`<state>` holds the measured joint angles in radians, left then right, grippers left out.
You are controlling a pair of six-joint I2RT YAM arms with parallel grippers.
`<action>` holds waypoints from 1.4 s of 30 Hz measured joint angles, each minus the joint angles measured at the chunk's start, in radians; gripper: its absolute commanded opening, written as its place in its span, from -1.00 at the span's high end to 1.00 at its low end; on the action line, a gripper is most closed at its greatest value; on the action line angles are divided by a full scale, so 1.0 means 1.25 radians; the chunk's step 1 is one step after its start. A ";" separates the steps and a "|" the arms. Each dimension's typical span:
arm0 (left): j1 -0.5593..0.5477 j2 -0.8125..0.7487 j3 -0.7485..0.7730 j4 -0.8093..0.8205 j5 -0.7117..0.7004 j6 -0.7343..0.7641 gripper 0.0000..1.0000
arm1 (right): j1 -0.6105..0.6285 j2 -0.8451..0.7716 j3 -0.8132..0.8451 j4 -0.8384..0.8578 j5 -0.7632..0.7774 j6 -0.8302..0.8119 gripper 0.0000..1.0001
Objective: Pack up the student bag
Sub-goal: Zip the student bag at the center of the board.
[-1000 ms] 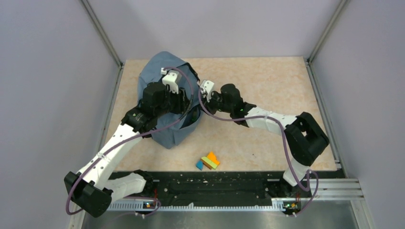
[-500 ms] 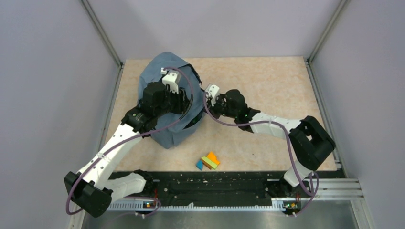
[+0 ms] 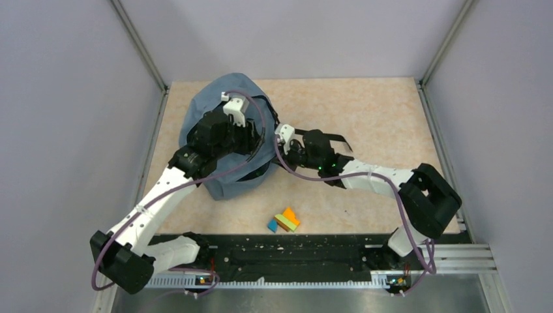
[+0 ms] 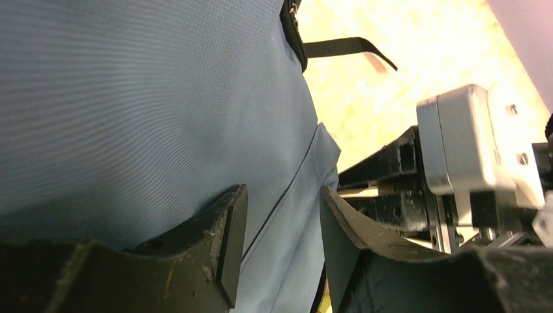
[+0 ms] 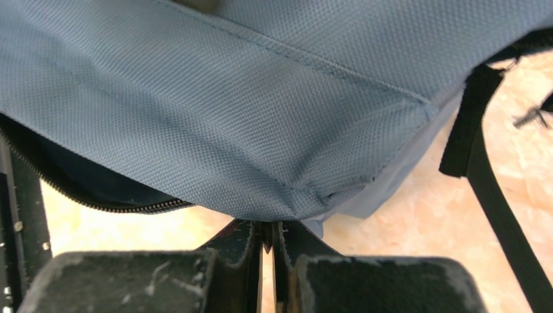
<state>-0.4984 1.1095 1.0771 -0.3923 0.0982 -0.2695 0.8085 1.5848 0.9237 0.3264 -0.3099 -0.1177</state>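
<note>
Arms (image 3: 160, 192) low over student bag (image 3: 202, 117)

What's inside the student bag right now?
Past the zipper, the right wrist view shows only dark lining. No contents show: the blue fabric of the student bag covers the rest, and the left arm covers much of it from above.

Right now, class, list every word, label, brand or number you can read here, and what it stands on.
None can be read. The student bag is plain blue fabric, the coloured blocks show no legible print, and the left gripper and right gripper show only scuffs.
</note>
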 measured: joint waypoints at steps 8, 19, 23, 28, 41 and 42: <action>0.000 0.045 0.000 0.027 0.036 0.005 0.03 | 0.037 -0.012 -0.001 -0.001 0.042 0.048 1.00; 0.000 -0.054 0.043 0.020 0.030 0.139 -0.29 | 0.048 -0.047 -0.039 0.005 0.107 0.062 1.00; 0.000 -0.084 0.134 0.017 -0.014 0.228 -0.31 | 0.048 -0.047 -0.039 0.005 0.108 0.068 1.00; 0.000 -0.097 0.214 0.008 -0.022 0.313 -0.37 | 0.048 -0.047 -0.039 0.006 0.109 0.076 1.00; 0.000 -0.046 0.300 -0.109 -0.047 0.455 -0.60 | 0.042 -0.047 -0.048 0.019 0.092 0.104 1.00; 0.000 -0.031 0.305 -0.127 -0.049 0.458 -0.61 | 0.042 -0.047 -0.048 0.019 0.091 0.104 1.00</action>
<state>-0.4984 1.0710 1.4586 -0.5507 0.0364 0.3027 0.8612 1.5257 0.8635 0.3504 -0.1959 0.0128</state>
